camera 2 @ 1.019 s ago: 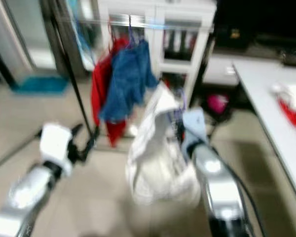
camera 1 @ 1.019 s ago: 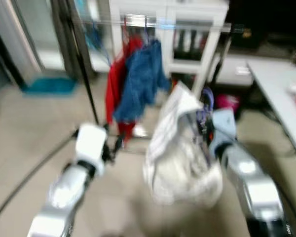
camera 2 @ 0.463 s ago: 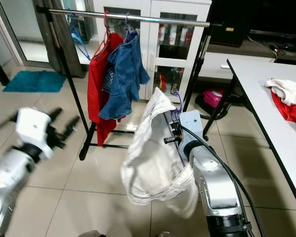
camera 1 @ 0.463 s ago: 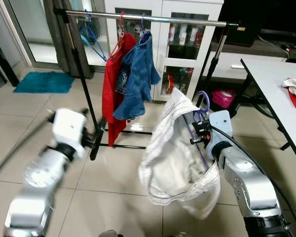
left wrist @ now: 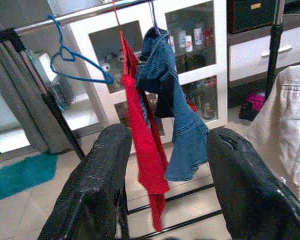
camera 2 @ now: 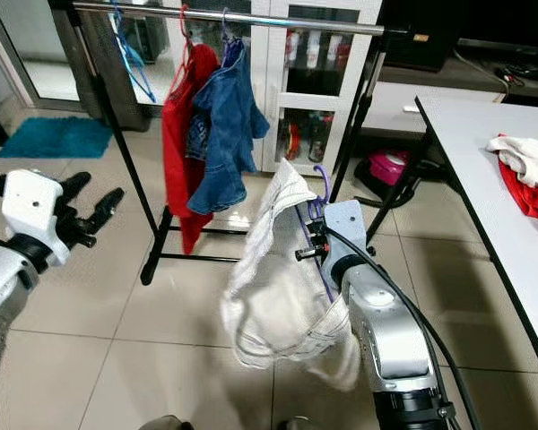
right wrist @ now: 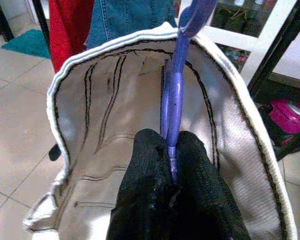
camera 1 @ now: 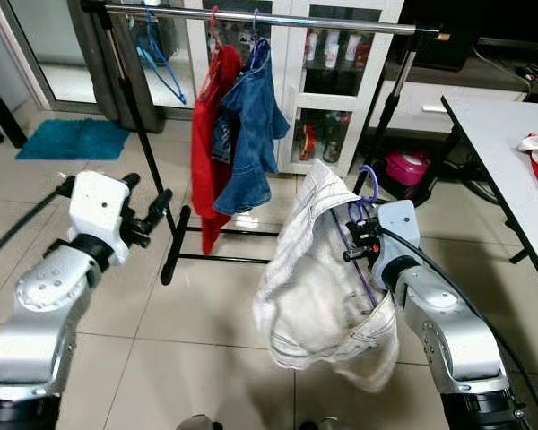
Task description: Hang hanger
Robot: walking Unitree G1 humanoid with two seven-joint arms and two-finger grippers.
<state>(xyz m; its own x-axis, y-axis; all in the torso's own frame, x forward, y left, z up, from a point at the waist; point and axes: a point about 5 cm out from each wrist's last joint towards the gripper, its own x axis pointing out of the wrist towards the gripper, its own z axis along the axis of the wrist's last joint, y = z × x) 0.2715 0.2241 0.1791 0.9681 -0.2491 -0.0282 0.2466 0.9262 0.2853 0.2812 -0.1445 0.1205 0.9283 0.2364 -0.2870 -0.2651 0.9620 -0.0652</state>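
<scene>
Right tool clamped on purple hanger; left tool open.

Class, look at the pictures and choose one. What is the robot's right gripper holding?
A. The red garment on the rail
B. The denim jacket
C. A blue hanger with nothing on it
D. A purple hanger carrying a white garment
D: the right gripper is shut on the purple hanger, and the white garment drapes from it in front of the clothes rail.
</scene>
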